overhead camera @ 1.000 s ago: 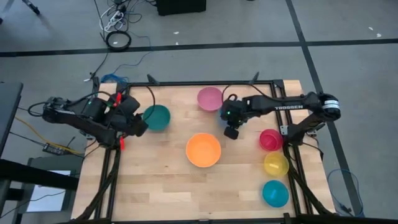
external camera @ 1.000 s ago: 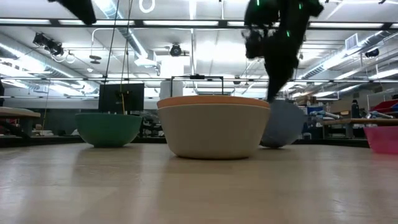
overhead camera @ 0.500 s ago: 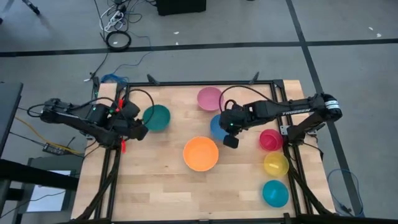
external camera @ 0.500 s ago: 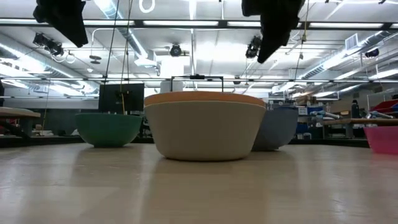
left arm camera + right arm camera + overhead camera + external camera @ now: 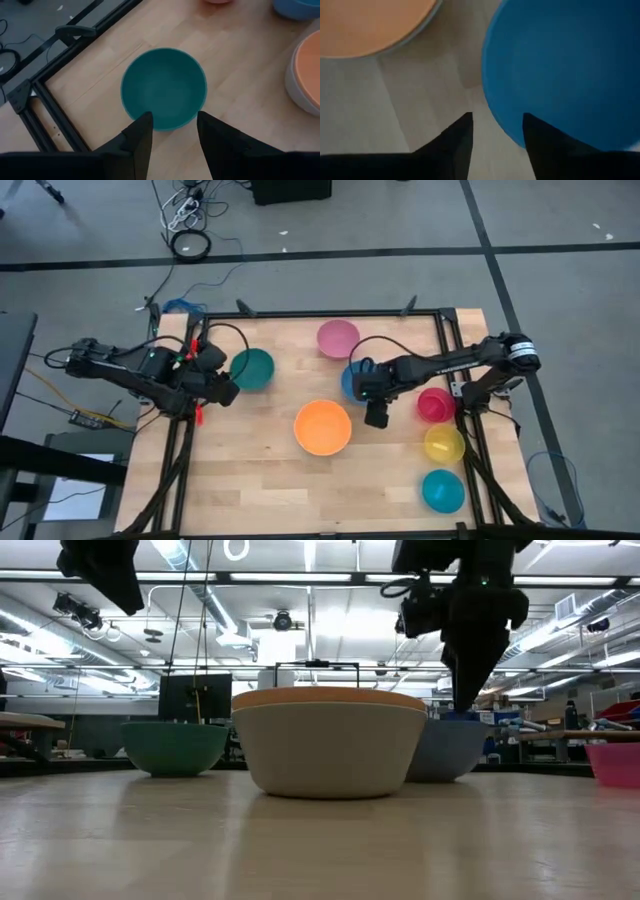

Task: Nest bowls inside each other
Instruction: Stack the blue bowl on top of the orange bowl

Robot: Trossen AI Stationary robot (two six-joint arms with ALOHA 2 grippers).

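The blue bowl stands level on the table, right of the orange bowl, which is nested in the grey-white bowl. My right gripper is open and points down at the blue bowl's near rim, one finger over the inside and one outside. The dark green bowl rests on its base at the left. My left gripper hangs open high above that bowl's near-left edge. The pink bowl sits at the far edge. My right gripper straddles the blue bowl's near rim from above, fingers pointing down. Whether either finger touches the rim cannot be told. The bowl sits flat on the table on its own base.
Magenta-red, yellow and cyan bowls stand in a row along the right edge. The black frame rail borders the table. Bare wood lies at the near left.
My right gripper has gone toward the near edge and down with the blue bowl, which hung tilted and now stands level beside the orange stack. That stack has slid slightly toward the near-left. My left gripper has sunk a little above the dark green bowl.
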